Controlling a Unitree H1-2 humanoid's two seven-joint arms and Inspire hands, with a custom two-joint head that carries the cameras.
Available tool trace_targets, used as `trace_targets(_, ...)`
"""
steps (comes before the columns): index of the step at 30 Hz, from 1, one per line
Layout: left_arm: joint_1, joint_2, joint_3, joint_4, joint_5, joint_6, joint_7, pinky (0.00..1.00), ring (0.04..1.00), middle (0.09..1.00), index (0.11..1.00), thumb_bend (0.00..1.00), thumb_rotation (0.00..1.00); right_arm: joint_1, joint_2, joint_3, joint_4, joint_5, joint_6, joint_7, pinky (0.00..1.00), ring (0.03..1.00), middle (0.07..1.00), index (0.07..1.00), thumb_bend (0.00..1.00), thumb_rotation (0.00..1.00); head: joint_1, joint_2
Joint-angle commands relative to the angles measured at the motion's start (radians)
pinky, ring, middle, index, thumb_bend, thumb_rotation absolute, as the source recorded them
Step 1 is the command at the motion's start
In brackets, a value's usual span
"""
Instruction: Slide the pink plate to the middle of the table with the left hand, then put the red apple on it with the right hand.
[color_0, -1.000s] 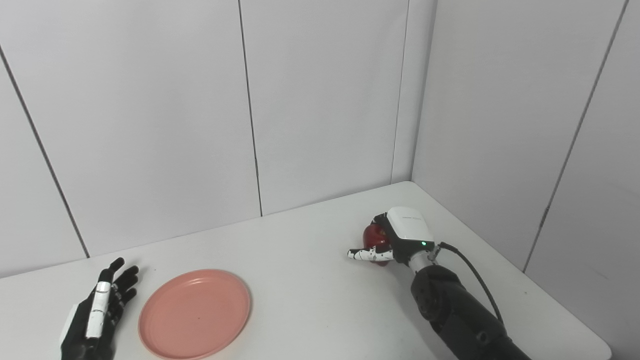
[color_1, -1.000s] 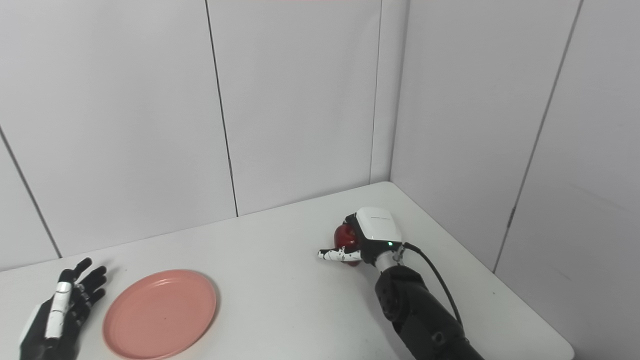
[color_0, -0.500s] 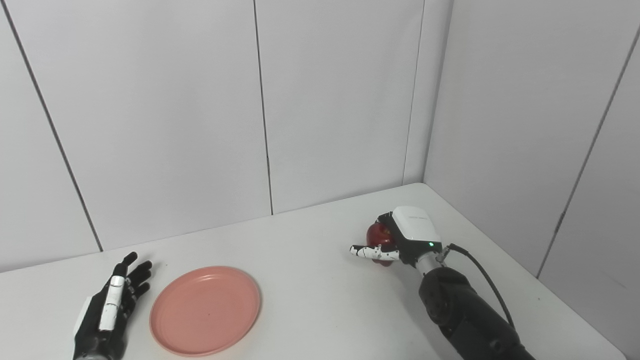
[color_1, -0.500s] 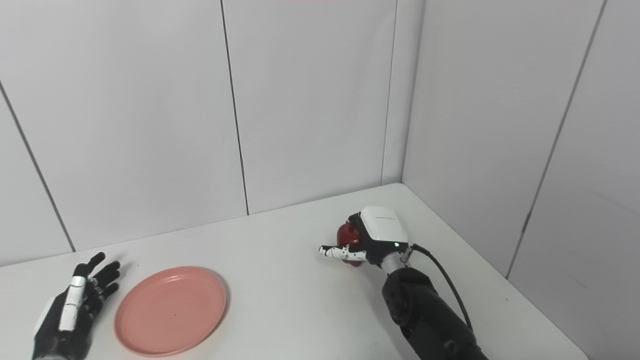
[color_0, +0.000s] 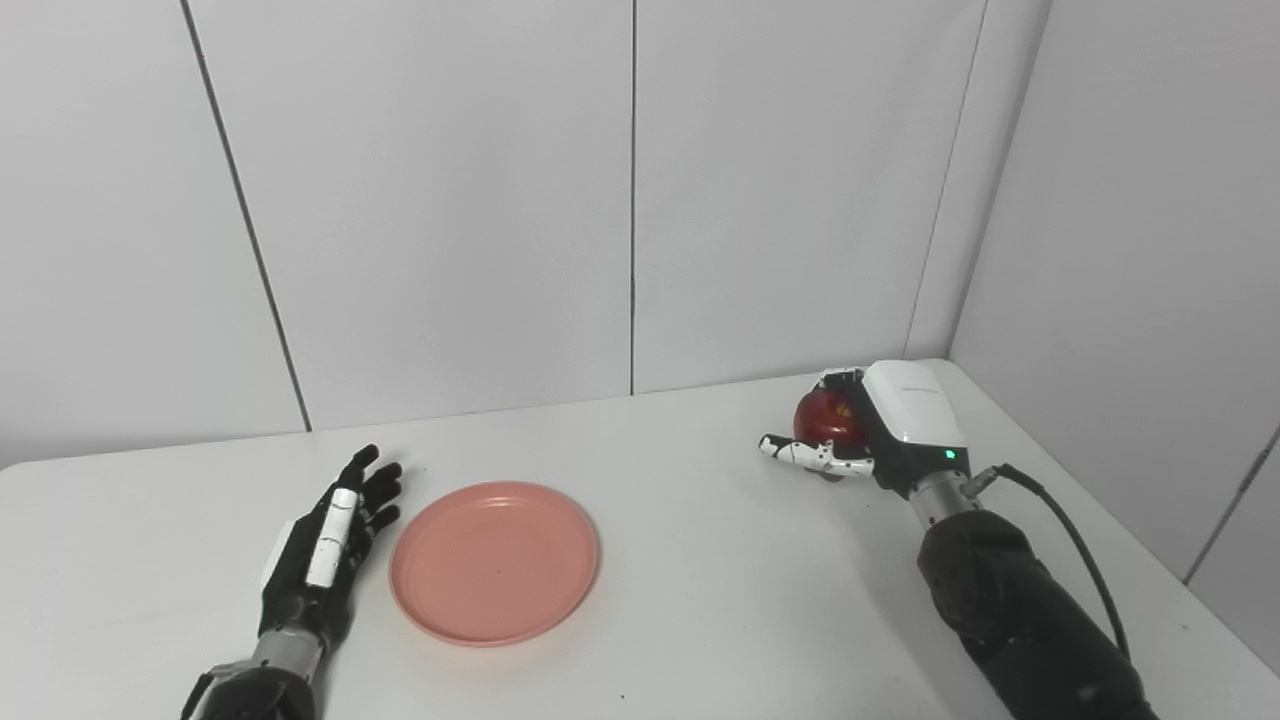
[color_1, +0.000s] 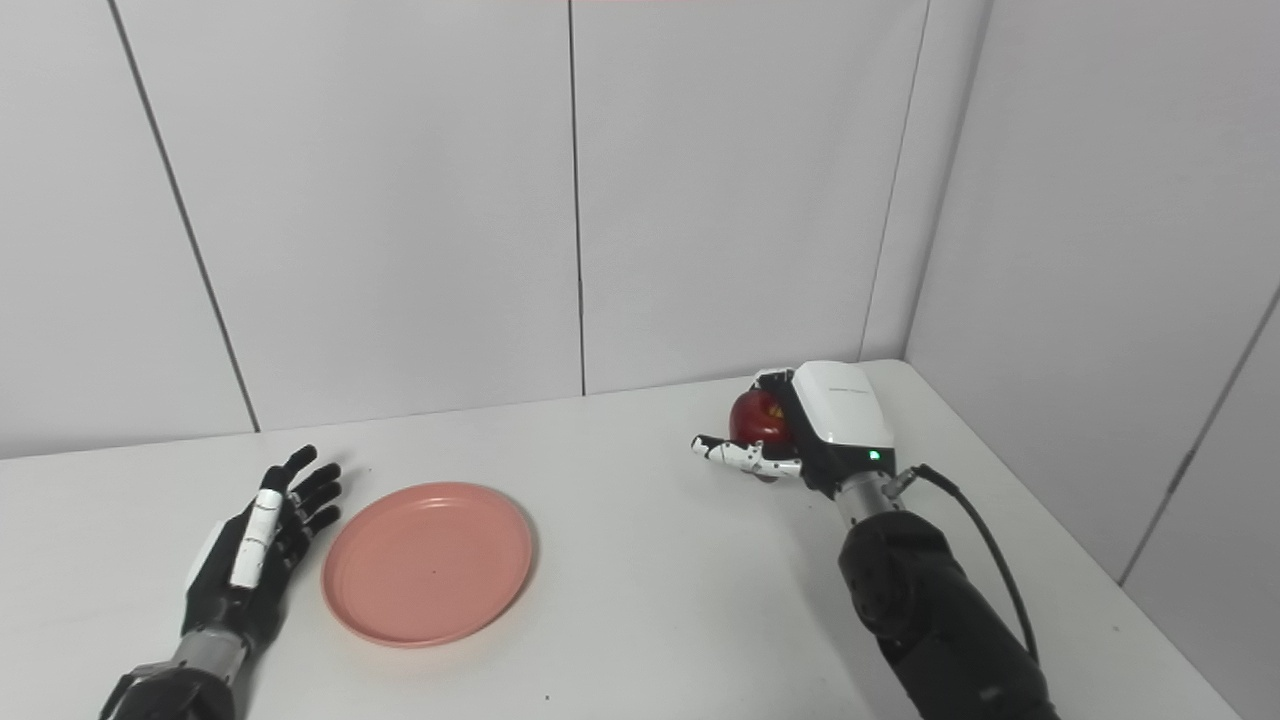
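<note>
The pink plate (color_0: 495, 562) lies flat on the white table (color_0: 720, 610), left of its middle. My left hand (color_0: 325, 540) rests open on the table just left of the plate's rim, fingers spread and pointing away, not touching it. Far to the right, near the back corner, my right hand (color_0: 880, 430) is shut on the red apple (color_0: 822, 418). Its fingers wrap the fruit and the thumb sticks out to the left. The apple seems to hang slightly above the tabletop, with a shadow below it.
White wall panels (color_0: 450, 200) close off the back and the right side of the table. A black cable (color_0: 1060, 520) loops from the right wrist. The table's right edge (color_0: 1150, 560) runs close beside the right forearm.
The whole picture has shifted right, so the camera has turned. The right hand with the apple appears to have risen and come a little leftward. Left hand and plate keep the same relation.
</note>
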Motion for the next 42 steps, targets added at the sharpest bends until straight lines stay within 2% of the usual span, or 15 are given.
trace_targets(1, 0.058, -0.031, -0.005, 0.02, -0.004, 0.035, 0.014, 0.89, 0.883, 0.842, 0.862, 0.94, 0.81, -0.044, -0.032, -0.023, -0.036, 0.014, -0.055, 0.002, 0.15, 0.207, 0.299, 0.495, 0.53, 0.69, 0.001, 0.001)
trace_targets(8, 0.066, -0.048, -0.022, -0.007, 0.017, 0.048, 0.042, 0.86, 0.868, 0.831, 0.85, 0.92, 0.83, -0.045, -0.043, -0.035, -0.029, 0.035, -0.091, 0.008, 0.13, 0.19, 0.278, 0.538, 0.57, 0.64, 0.05, 0.002)
trace_targets(18, 0.061, -0.066, -0.032, 0.009, 0.044, 0.029, 0.059, 0.87, 0.865, 0.834, 0.852, 0.93, 0.84, -0.059, -0.057, -0.04, -0.027, 0.026, -0.143, 0.012, 0.14, 0.193, 0.282, 0.519, 0.58, 0.61, 0.124, 0.003)
trace_targets(31, 0.042, -0.097, -0.054, 0.055, 0.077, 0.0, 0.102, 0.85, 0.851, 0.835, 0.857, 0.96, 0.85, -0.097, -0.049, -0.022, -0.049, 0.016, -0.186, 0.049, 0.17, 0.226, 0.318, 0.528, 0.61, 0.66, 0.236, -0.004)
trace_targets(36, 0.036, -0.107, -0.058, 0.076, 0.088, -0.022, 0.119, 0.83, 0.842, 0.83, 0.841, 0.99, 0.83, -0.121, -0.03, -0.008, -0.052, 0.008, -0.183, 0.067, 0.22, 0.285, 0.379, 0.543, 0.64, 0.69, 0.264, -0.006)
trace_targets(42, 0.032, -0.115, -0.058, 0.093, 0.09, -0.041, 0.124, 0.81, 0.838, 0.836, 0.839, 0.99, 0.82, -0.146, -0.005, 0.006, -0.055, -0.003, -0.174, 0.09, 0.2, 0.264, 0.354, 0.546, 0.64, 0.69, 0.289, -0.007)
